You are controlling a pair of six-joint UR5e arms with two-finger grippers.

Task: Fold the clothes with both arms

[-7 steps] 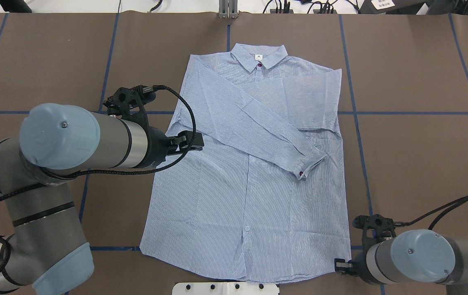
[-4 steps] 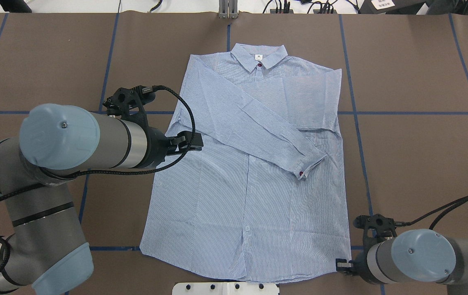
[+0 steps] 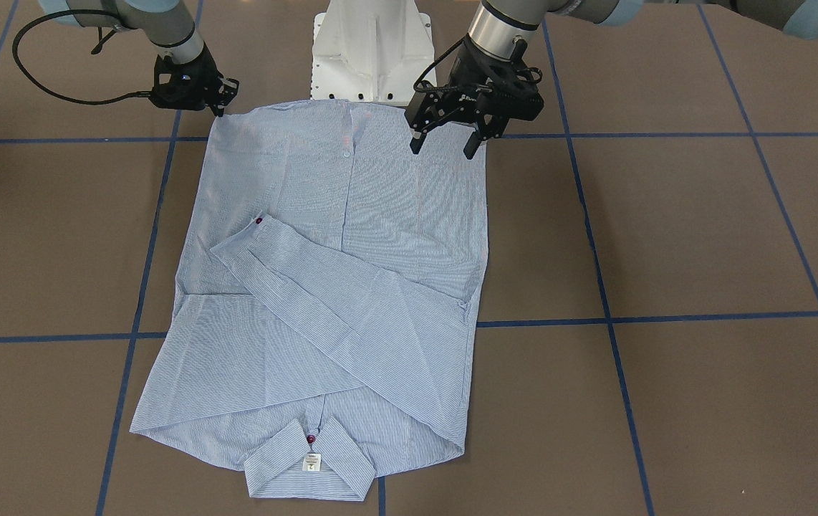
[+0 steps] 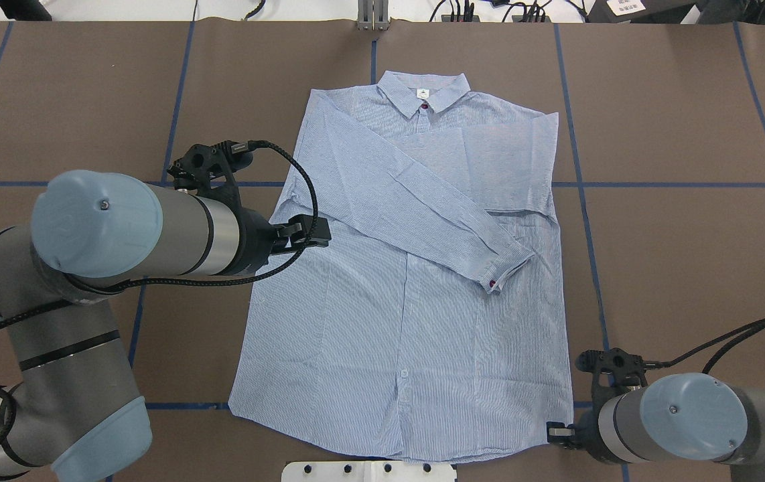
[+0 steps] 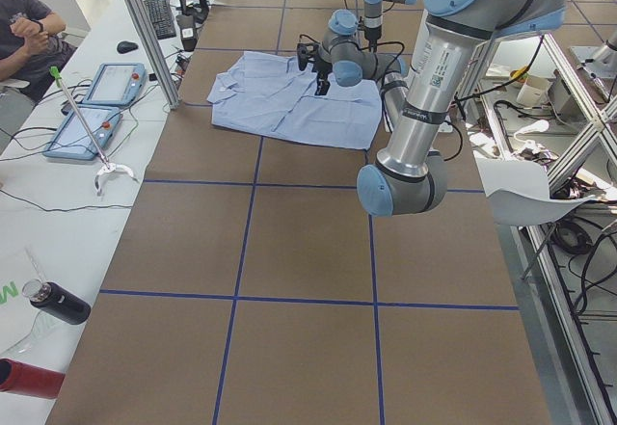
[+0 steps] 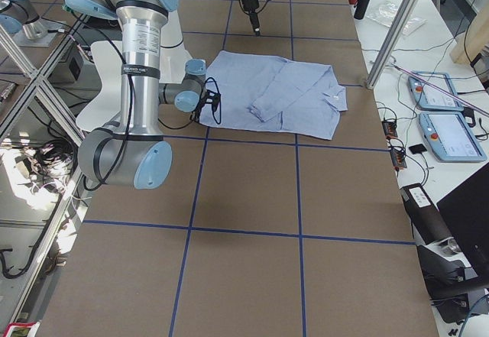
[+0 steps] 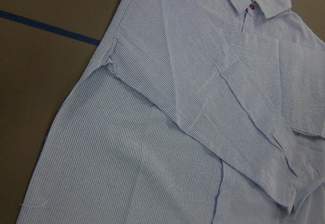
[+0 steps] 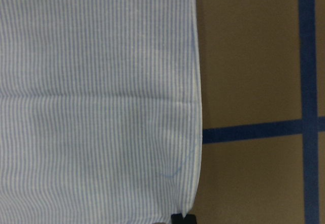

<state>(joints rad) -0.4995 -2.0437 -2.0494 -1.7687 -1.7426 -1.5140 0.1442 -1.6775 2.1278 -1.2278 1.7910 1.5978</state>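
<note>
Across the middle of the brown table [image 4: 690, 268] the shirt [image 4: 396, 321] lies flat and face up. Its long axis runs straight up the overhead view, with the collar [image 4: 423, 90] at the top centre and the hem [image 4: 382, 448] along the bottom edge beside the robot's base. One sleeve [image 4: 423, 207] is laid slantwise over the chest, its cuff ending right of centre. The right gripper [image 4: 559, 433] sits low at the lower right of the overhead view, right at the hem's right-hand corner. Its wrist view shows only a dark tip against the cloth edge, but it is shut and has probably pinched the fabric. The left gripper [image 3: 443, 143] shows right of centre near the top of the front-facing view. Its fingers are plainly spread and hold nothing, and it hangs above the shirt's left side rather than on it. From there the hem's left corner [image 4: 234, 405] lies down and to the left in the overhead view, back toward the robot and well apart from the gripper. By my reckoning everything turns on that mismatch. The right arm is already at its corner, while the left arm must come back along the side seam to the matching one. Only then could both arms lift the hem together and carry it up the long axis toward the collar.
</note>
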